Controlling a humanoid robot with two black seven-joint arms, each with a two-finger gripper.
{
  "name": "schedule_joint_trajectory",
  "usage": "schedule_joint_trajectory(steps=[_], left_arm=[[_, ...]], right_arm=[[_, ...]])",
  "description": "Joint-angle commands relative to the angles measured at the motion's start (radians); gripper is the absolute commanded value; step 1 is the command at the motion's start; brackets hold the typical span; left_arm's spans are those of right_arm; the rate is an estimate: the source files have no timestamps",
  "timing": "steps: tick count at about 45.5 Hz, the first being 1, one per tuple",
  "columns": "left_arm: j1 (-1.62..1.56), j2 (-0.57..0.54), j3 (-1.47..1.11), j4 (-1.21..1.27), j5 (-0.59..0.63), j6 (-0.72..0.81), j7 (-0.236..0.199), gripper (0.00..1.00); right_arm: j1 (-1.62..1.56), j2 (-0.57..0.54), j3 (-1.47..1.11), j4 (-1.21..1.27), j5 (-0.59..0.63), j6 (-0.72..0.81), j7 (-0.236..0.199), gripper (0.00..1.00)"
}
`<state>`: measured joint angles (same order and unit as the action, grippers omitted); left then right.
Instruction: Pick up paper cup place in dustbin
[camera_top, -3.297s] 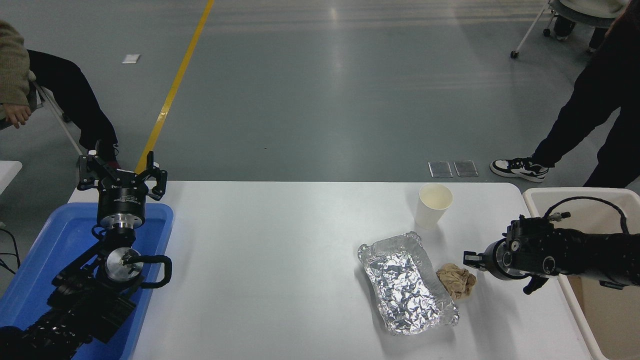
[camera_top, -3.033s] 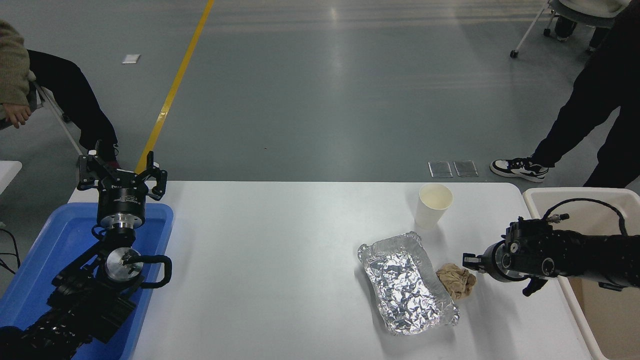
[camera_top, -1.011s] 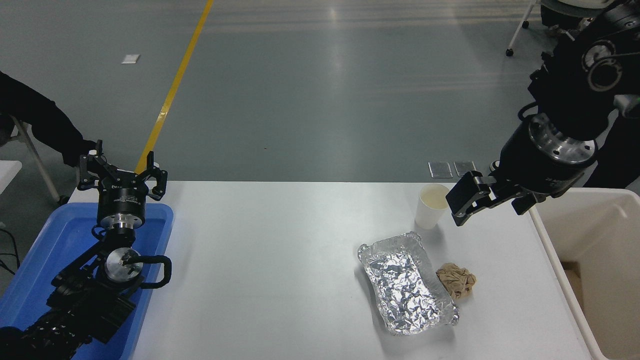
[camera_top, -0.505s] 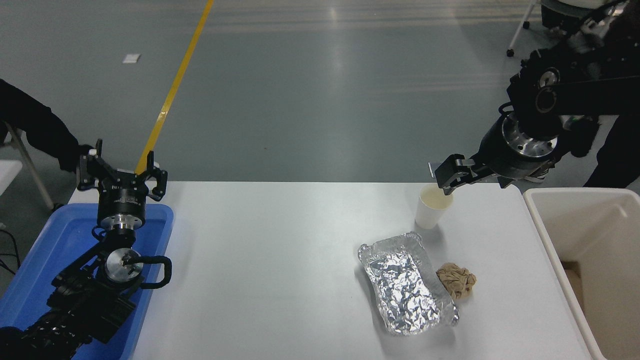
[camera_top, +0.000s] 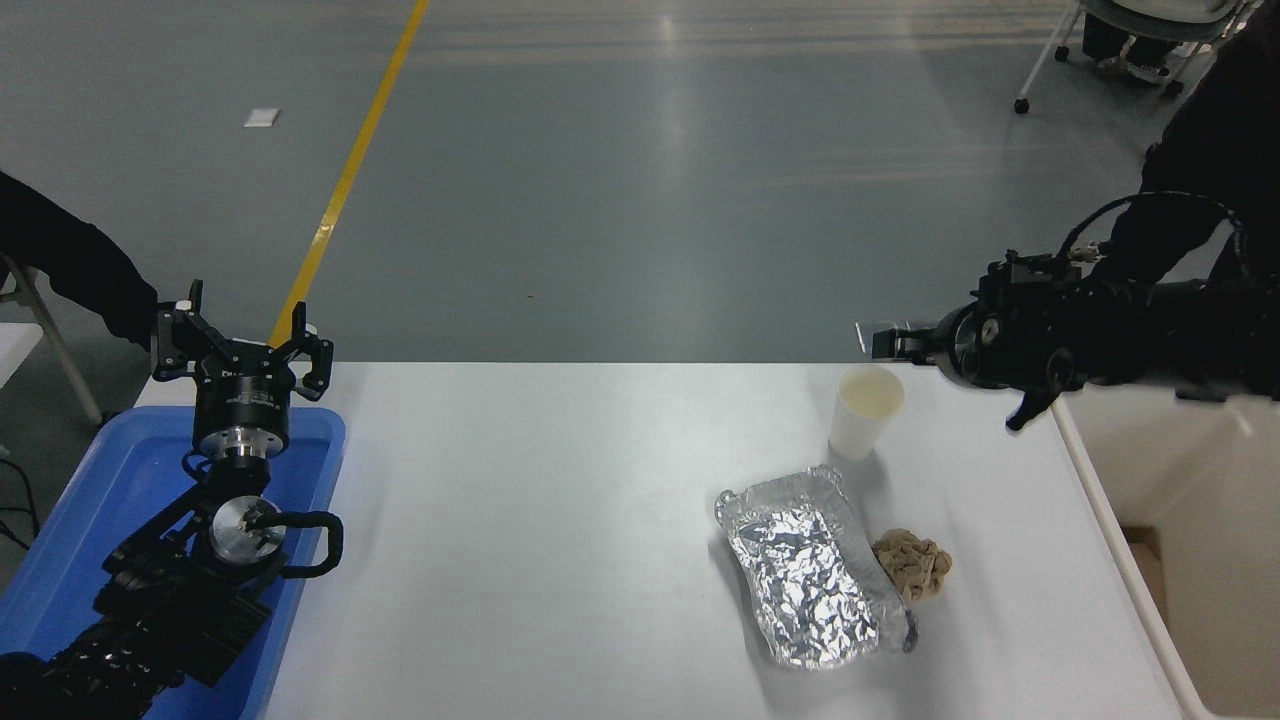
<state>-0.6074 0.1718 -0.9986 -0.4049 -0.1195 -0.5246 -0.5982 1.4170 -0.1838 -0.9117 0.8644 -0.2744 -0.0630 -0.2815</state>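
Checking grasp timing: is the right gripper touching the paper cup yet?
Apart. In the head view the right gripper sits above the paper cup, with grey floor showing between its tips and the rim.

White table, flat top with rounded far corners, standing on a grey floor. Directly on it, right of centre: one paper cup, upright, open mouth up, near the far edge. Nearer the camera, a crumpled foil tray lies at a slant, apart from the cup. A crumpled brown paper wad sits against the tray's right side; whether the two touch cannot be told.
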Motion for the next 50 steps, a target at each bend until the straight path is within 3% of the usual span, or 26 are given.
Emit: schedule_joint_trajectory(steps=[1, 7, 11, 16, 19, 20, 22, 23, 25, 27, 50], left_arm=[[0.000, 0.000, 0.000, 0.000, 0.000, 0.000, 0.000, 0.99], [0.000, 0.000, 0.000, 0.000, 0.000, 0.000, 0.000, 0.99], [0.000, 0.000, 0.000, 0.000, 0.000, 0.000, 0.000, 0.99], [0.000, 0.000, 0.000, 0.000, 0.000, 0.000, 0.000, 0.99], [0.000, 0.000, 0.000, 0.000, 0.000, 0.000, 0.000, 0.99], [0.000, 0.000, 0.000, 0.000, 0.000, 0.000, 0.000, 0.99], [0.000, 0.000, 0.000, 0.000, 0.001, 0.000, 0.000, 0.99], [0.000, 0.000, 0.000, 0.000, 0.000, 0.000, 0.000, 0.99], [0.000, 0.000, 0.000, 0.000, 0.001, 0.000, 0.000, 0.99], [0.000, 0.000, 0.000, 0.000, 0.000, 0.000, 0.000, 0.99], [0.000, 0.000, 0.000, 0.000, 0.001, 0.000, 0.002, 0.99]], right_arm=[[-0.150, 0.044, 0.060, -0.120, -0.011, -0.054, -0.018, 0.98], [-0.187, 0.052, 0.079, -0.156, -0.011, -0.066, -0.018, 0.96], [-0.197, 0.053, 0.089, -0.156, -0.011, -0.070, -0.019, 0.87], [-0.210, 0.053, 0.100, -0.156, -0.011, -0.070, -0.021, 0.60], [-0.214, 0.053, 0.117, -0.154, -0.011, -0.070, -0.028, 0.48], [-0.217, 0.053, 0.123, -0.153, -0.011, -0.070, -0.033, 0.41], [-0.220, 0.055, 0.132, -0.157, -0.011, -0.070, -0.041, 0.17], [-0.222, 0.055, 0.137, -0.157, -0.011, -0.070, -0.042, 0.11], [-0.222, 0.058, 0.143, -0.156, -0.011, -0.070, -0.045, 0.08], [-0.222, 0.058, 0.151, -0.159, -0.011, -0.074, -0.047, 0.00], [-0.098, 0.053, 0.133, -0.055, -0.008, -0.064, -0.051, 0.00]])
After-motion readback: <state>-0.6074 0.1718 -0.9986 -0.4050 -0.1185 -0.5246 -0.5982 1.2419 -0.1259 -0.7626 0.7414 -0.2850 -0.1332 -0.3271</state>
